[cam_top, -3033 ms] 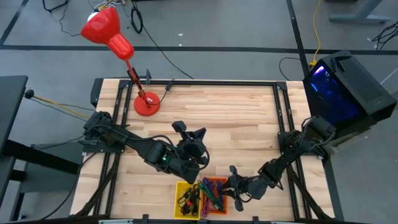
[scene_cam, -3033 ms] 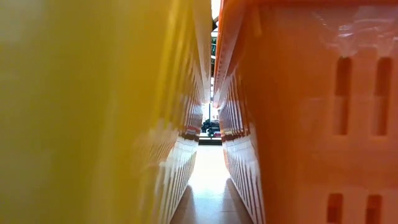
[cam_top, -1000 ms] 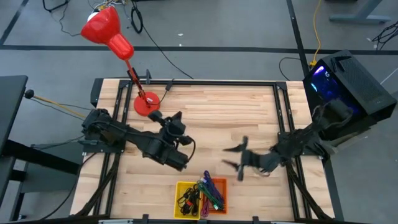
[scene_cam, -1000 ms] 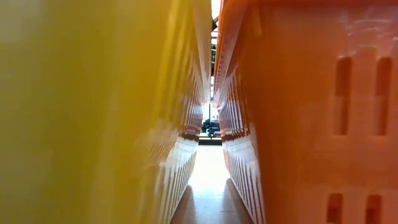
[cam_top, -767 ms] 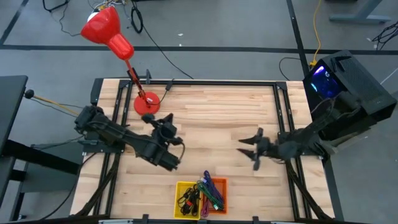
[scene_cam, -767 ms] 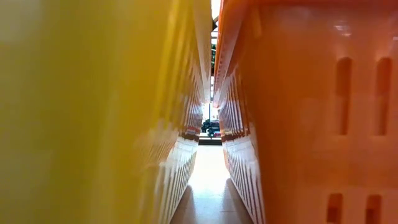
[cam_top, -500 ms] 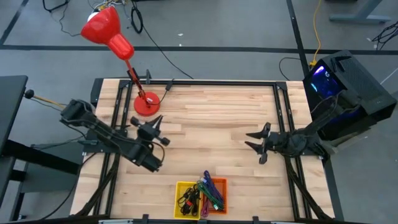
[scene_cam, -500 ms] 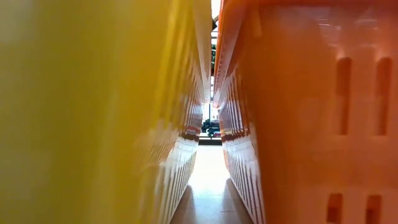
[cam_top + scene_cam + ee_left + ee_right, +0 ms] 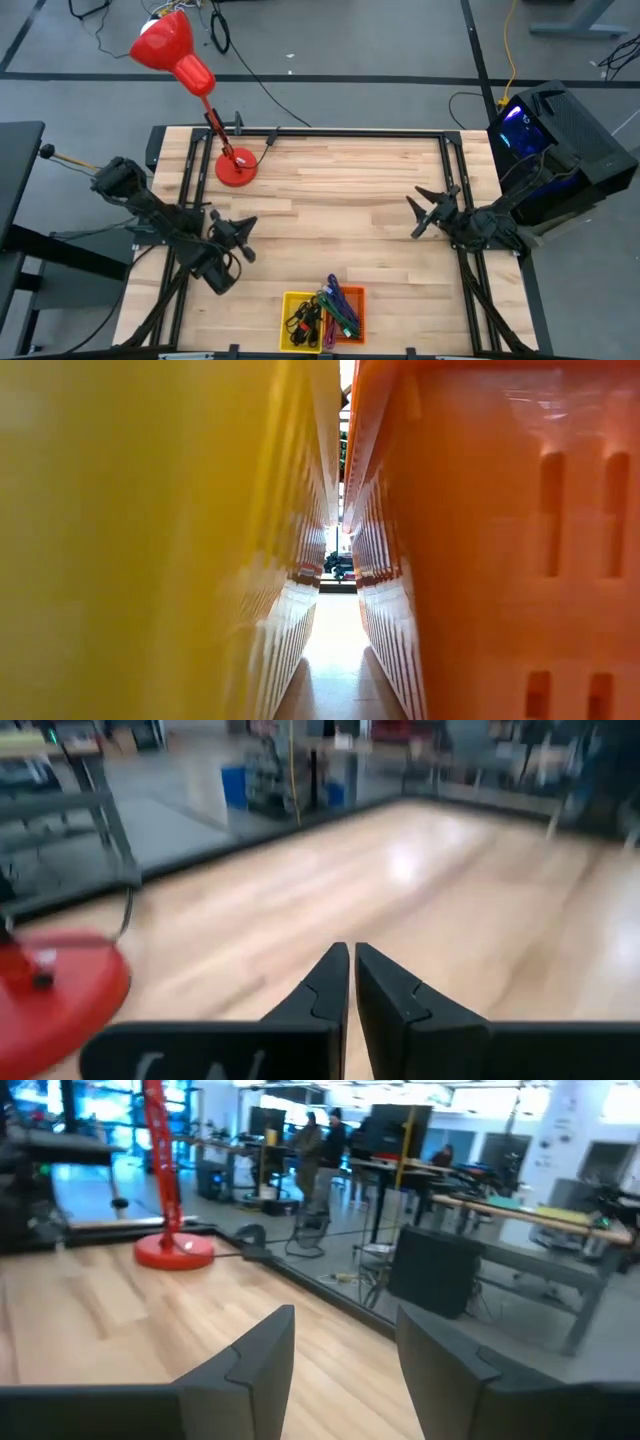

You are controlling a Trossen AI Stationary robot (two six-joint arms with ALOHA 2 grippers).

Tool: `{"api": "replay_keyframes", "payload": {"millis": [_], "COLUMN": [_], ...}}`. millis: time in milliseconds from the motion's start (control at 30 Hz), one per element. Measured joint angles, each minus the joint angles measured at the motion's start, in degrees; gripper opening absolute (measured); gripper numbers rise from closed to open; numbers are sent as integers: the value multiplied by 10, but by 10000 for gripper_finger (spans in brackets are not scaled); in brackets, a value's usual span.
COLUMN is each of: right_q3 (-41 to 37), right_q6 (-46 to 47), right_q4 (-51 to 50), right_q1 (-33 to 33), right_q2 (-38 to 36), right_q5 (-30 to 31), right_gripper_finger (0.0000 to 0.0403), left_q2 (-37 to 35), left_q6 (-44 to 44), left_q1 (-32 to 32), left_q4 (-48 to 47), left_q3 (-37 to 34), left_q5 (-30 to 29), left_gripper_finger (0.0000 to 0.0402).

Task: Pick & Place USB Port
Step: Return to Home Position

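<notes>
A yellow bin (image 9: 298, 320) and an orange bin (image 9: 352, 312) stand side by side at the table's near edge. Black cables (image 9: 302, 320) lie in the yellow bin, and purple and green cables (image 9: 338, 305) lie over the wall between the two bins. My left gripper (image 9: 240, 238) is at the table's left side, shut and empty; it also shows in the left wrist view (image 9: 352, 982). My right gripper (image 9: 420, 214) is at the table's right side, open and empty, seen too in the right wrist view (image 9: 345, 1350). Both grippers are well away from the bins.
A red desk lamp stands with its base (image 9: 236, 165) at the far left of the table, its head (image 9: 165, 42) beyond the far edge. A black computer case (image 9: 560, 140) stands off the right edge. The low view shows the yellow wall (image 9: 130, 540) and orange wall (image 9: 480, 540), with the table and room seen through the gap between.
Both arms have drawn back from the bins. My left gripper has gone toward the table's left edge. My right gripper has gone toward the right edge and the far side, opening wider. The bins have kept still, but the purple cable has shifted.
</notes>
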Motion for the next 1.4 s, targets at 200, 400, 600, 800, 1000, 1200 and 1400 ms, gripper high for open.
{"api": "replay_keyframes", "payload": {"millis": [200, 400, 600, 800, 1000, 1200, 1400], "right_q3": [0, 0, 0, 0, 0, 0, 0], "right_q6": [0, 0, 0, 0, 0, 0, 0], "right_q4": [51, 48, 48, 45, 12, -1, -2], "right_q1": [5, 5, 5, 5, 4, -8, -41], "right_q2": [0, 0, 0, -3, -67, -171, -270], "right_q5": [-25, -85, -147, -195, -231, -233, -233], "right_gripper_finger": [178, 178, 178, 178, 178, 178, 178], "left_q2": [0, 0, 0, -3, -65, -140, -223], "left_q6": [0, 2, 2, 2, 1, 2, 16], "left_q1": [-7, -7, -7, 0, -1, -30, -44], "left_q4": [0, 2, 2, 7, 80, 222, 258], "left_q3": [-11, -10, -10, -12, -80, -197, -254], "left_q5": [150, 324, 453, 467, 431, 387, 340], "left_gripper_finger": [25, 25, 25, 25, 25, 25, 25]}}
